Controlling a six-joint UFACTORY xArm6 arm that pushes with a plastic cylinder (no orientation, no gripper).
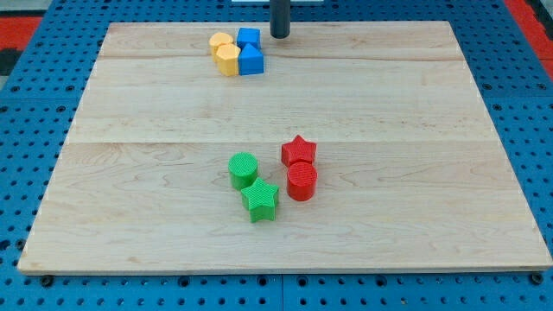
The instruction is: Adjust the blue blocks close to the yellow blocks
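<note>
Tip: my tip [280, 35] sits near the bench's [432, 173] top edge, just right of the blue cube [249, 38]; no hand fitted.
Blue blocks: cube and blue wedge [251, 60] touch the yellow blocks [224, 53], so the task looks done.

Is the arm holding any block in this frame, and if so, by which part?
Nothing is held. My tip stands free near the board's top edge, just right of the blue blocks, touching neither.
</note>
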